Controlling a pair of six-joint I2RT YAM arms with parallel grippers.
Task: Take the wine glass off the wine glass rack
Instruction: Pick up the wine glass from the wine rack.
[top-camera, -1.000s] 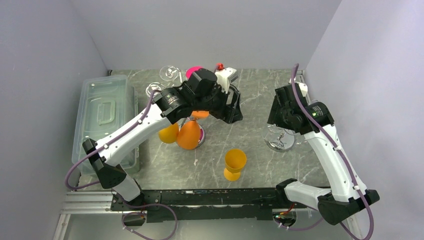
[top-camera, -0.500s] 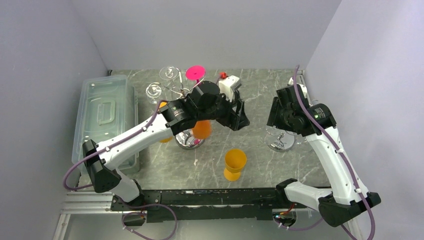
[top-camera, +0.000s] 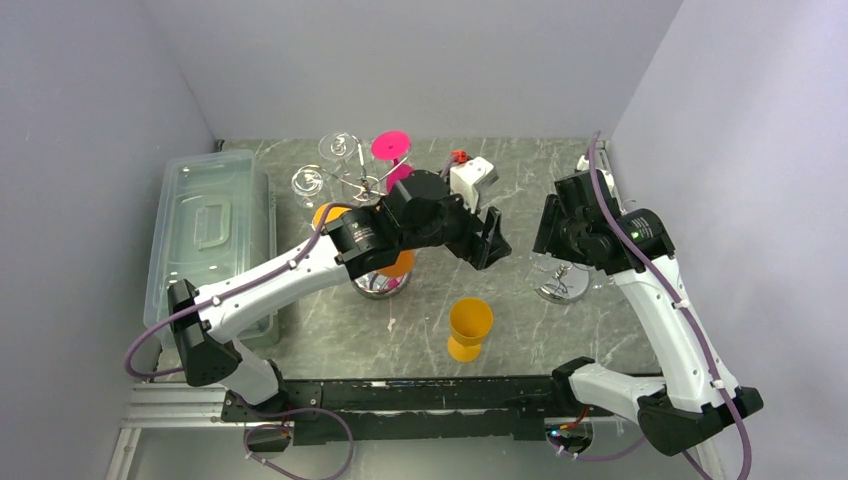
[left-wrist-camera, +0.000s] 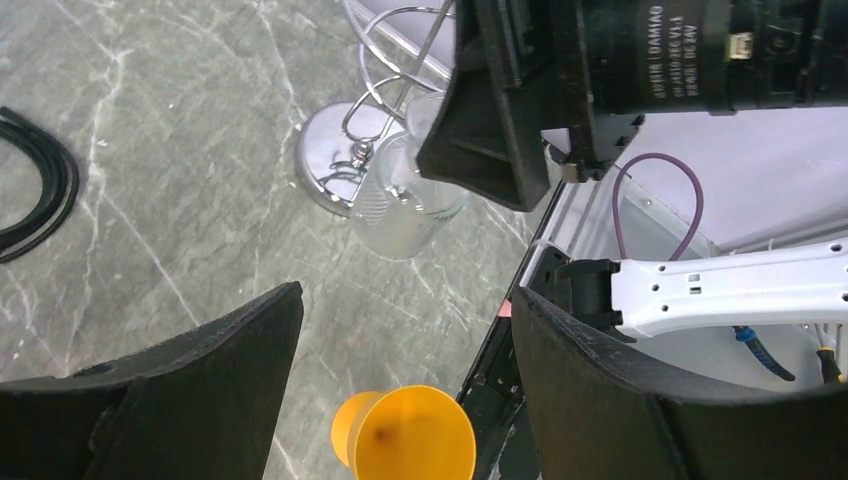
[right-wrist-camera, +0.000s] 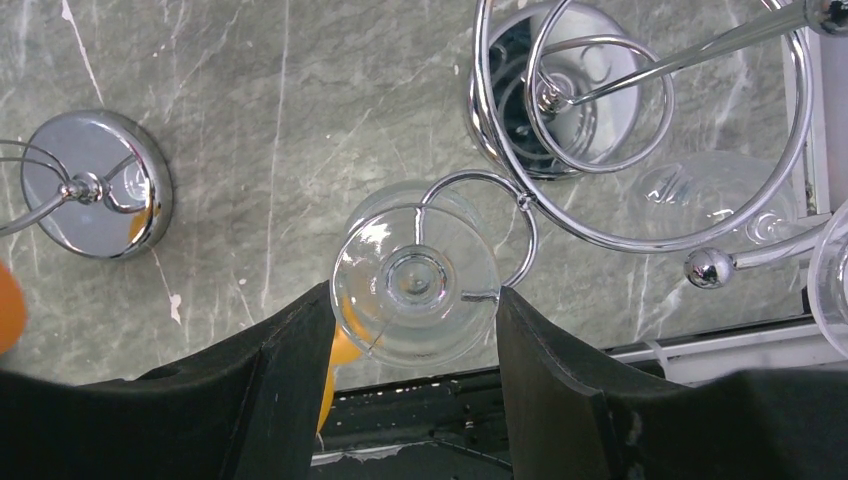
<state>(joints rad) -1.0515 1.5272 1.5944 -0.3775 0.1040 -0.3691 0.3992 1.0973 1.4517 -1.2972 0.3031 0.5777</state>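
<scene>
Subject: the wine glass (right-wrist-camera: 415, 275) hangs upside down from a curled arm of the wine glass rack (right-wrist-camera: 600, 120). Its foot is uppermost, its bowl is below, and its long axis is vertical. The rack stands toward the near right corner of the counter (top-camera: 520, 180), and the glass is on the rack's near side.

Right hand (right-wrist-camera: 412, 295): directly above the glass, with one finger on either side of the foot. Both fingers meet the foot's rim, so I judge it is grasping the glass by the foot. This arm is plainly the nearer one.

Left hand (left-wrist-camera: 405, 310): released and empty. It hovers just left of the rack and faces it.

Critical relation: the stem sits inside the wire hook, so the glass must slide out sideways through the hook's mouth before it can be lifted. I cannot tell for certain from these views which way the mouth faces.

Clearances:
- The right edge and the wall are close.
- The rack's other loops crowd the far side.
- Bare counter lies to the left, bounded by the left hand and an upright orange glass (top-camera: 470, 325).
- A second rack (right-wrist-camera: 130, 200) stands well apart, farther left.
</scene>
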